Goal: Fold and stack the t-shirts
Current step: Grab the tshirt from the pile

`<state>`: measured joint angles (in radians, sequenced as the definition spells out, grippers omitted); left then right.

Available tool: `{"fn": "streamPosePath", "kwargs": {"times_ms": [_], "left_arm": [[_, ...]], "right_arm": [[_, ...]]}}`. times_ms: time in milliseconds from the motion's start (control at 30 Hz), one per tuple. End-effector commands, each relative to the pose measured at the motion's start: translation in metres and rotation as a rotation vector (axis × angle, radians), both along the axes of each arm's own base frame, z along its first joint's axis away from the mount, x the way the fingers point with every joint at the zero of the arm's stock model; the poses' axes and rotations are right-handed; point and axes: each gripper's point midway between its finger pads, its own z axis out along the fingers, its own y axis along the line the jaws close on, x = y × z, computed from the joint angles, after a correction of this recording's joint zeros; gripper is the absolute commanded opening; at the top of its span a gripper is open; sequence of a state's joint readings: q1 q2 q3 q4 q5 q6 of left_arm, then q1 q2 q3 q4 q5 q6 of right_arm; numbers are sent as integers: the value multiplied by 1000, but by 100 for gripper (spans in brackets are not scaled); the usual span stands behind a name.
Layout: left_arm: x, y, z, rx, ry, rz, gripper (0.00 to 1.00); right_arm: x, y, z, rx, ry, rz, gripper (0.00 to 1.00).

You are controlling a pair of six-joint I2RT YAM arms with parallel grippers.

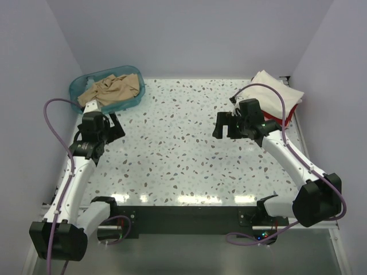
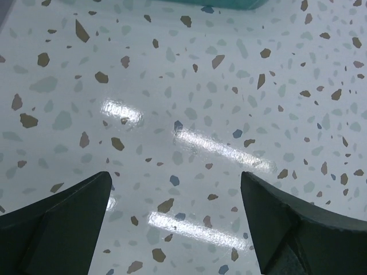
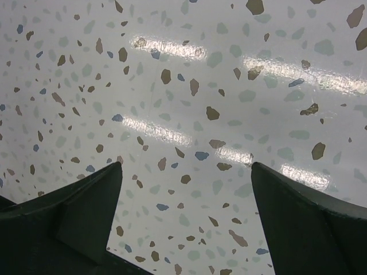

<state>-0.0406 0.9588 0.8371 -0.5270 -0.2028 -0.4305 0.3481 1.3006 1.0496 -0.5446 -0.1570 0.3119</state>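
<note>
A tan t-shirt (image 1: 113, 89) lies crumpled inside the teal tub (image 1: 77, 89) at the back left. At the back right lies a folded cream-white t-shirt (image 1: 274, 90) on top of a red one (image 1: 290, 114). My left gripper (image 1: 112, 124) hovers open just in front of the tub, over bare table. In the left wrist view the left gripper (image 2: 175, 173) has nothing between its fingers. My right gripper (image 1: 225, 127) stands open left of the folded stack, pointing toward the table's middle. The right wrist view shows the right gripper (image 3: 186, 164) with only speckled tabletop between its fingers.
The speckled white table (image 1: 178, 154) is walled at the back and on both sides. A strip of the teal tub's wall (image 2: 218, 4) shows at the top of the left wrist view. Purple cables loop off both arms.
</note>
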Motion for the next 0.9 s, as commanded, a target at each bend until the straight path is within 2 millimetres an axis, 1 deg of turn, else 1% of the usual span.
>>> {"fn": "streamPosePath", "kwargs": {"times_ms": [0, 100, 167, 233, 267, 300, 333, 367, 400, 467, 500, 533, 567, 600, 633, 667, 700, 733, 767, 800, 833, 867], "left_arm": [[-9, 5, -2, -18, 44, 70, 100], [-1, -6, 2, -40, 16, -6, 100], [6, -8, 10, -43, -21, -12, 100], [15, -9, 11, -38, -33, -28, 100], [25, -10, 23, -38, -73, -38, 100], [34, -16, 19, -48, -59, -70, 100], [42, -19, 21, -30, -66, -113, 100], [54, -22, 27, -24, -91, -143, 100], [70, -25, 27, -19, -79, -163, 100], [91, -21, 29, 14, -71, -165, 100], [111, -18, 30, 31, -59, -155, 100], [121, -15, 31, 48, -52, -160, 100], [143, -15, 33, 57, -49, -165, 100], [153, -12, 34, 64, -47, -165, 100], [164, -10, 33, 72, -41, -171, 100], [184, -9, 31, 69, -38, -177, 100], [194, -5, 30, 73, -34, -176, 100], [203, -5, 27, 73, -31, -180, 100], [222, -5, 22, 75, -26, -184, 100], [231, -4, 18, 79, -19, -183, 100], [239, 12, 15, 86, -12, -154, 100], [256, 16, 8, 90, -10, -148, 100]], "right_arm": [[0, 6, 11, 24, -50, 40, 97], [0, 5, 13, 17, -55, 41, 97], [1, 4, 13, 13, -55, 37, 97], [2, 4, 15, 10, -57, 32, 97], [3, 3, 15, 9, -58, 28, 97], [5, 3, 17, 6, -60, 22, 98], [6, 3, 18, 5, -56, 19, 98], [6, 3, 17, -4, -47, 21, 98], [7, 2, 18, -14, -34, 23, 98], [9, 1, 19, -25, -33, 25, 98], [10, 1, 22, -24, -38, 18, 98], [12, 1, 24, -15, -39, 0, 98], [13, 2, 27, -2, -43, -6, 98], [15, 4, 28, 8, -44, -14, 98], [16, 6, 29, 27, -38, -33, 98], [17, 7, 31, 39, -35, -38, 98], [18, 9, 31, 47, -26, -45, 98], [20, 11, 30, 59, -10, -58, 98], [21, 14, 33, 72, -10, -59, 98], [22, 14, 33, 75, -3, -66, 98], [24, 14, 33, 76, 4, -78, 98], [27, 11, 38, 68, -8, -96, 98]]}}
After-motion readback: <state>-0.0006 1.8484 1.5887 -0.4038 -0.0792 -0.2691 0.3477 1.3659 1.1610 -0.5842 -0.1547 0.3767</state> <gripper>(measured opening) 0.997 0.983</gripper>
